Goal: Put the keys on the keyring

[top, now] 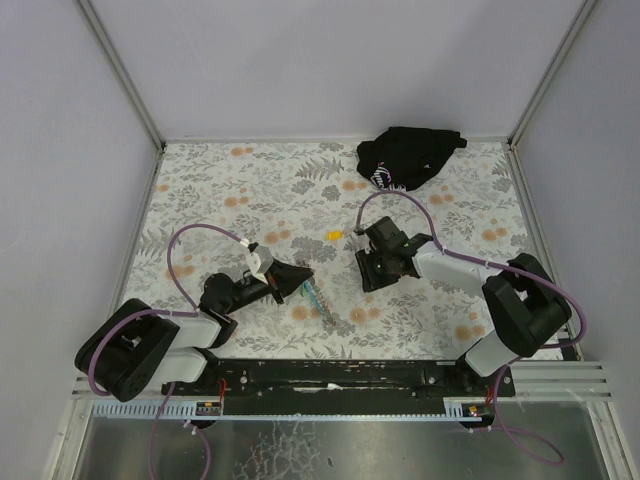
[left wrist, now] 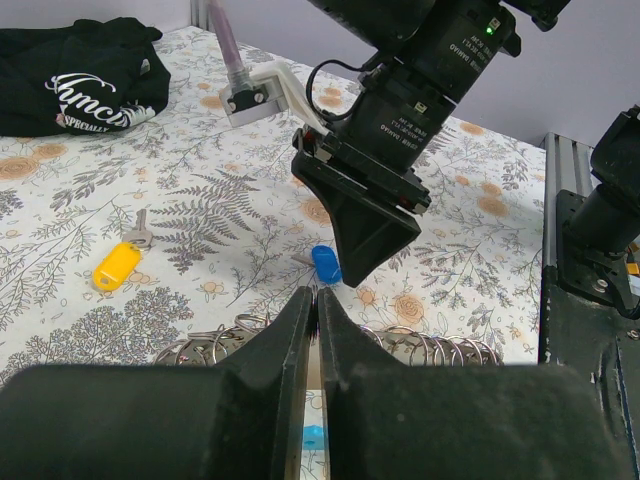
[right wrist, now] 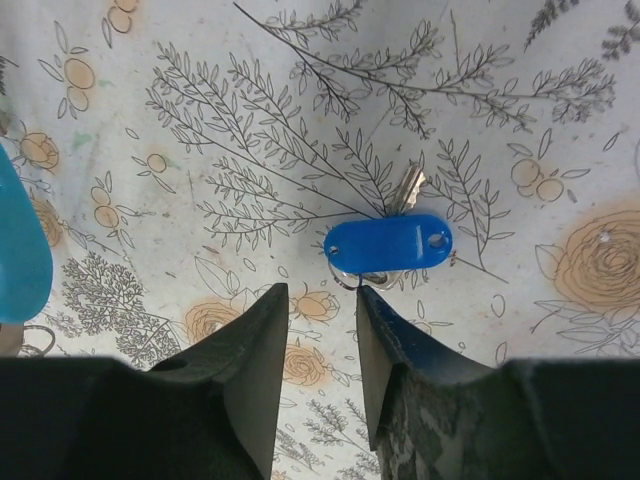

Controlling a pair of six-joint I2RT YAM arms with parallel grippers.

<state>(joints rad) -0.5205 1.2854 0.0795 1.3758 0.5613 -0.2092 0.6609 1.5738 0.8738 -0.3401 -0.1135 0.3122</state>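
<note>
The keys show in the right wrist view as a bright blue tag [right wrist: 388,243] with a small silvery key [right wrist: 406,188] flat on the floral cloth. My right gripper [right wrist: 320,298] is open just short of them, its right fingertip beside the tag's small ring. In the left wrist view the blue tag [left wrist: 325,264] lies under the right gripper [left wrist: 362,262]. My left gripper [left wrist: 316,300] is shut on the keyring [left wrist: 440,348], a run of thin metal rings showing on both sides of the fingers. From above, its light-blue strap [top: 316,298] hangs at the left gripper [top: 303,277].
A yellow-tagged key [left wrist: 118,265] lies on the cloth to the left, also visible from above [top: 334,235]. A black cloth bundle [top: 405,158] sits at the back edge of the table. The two grippers stand close together mid-table. White walls enclose the cloth.
</note>
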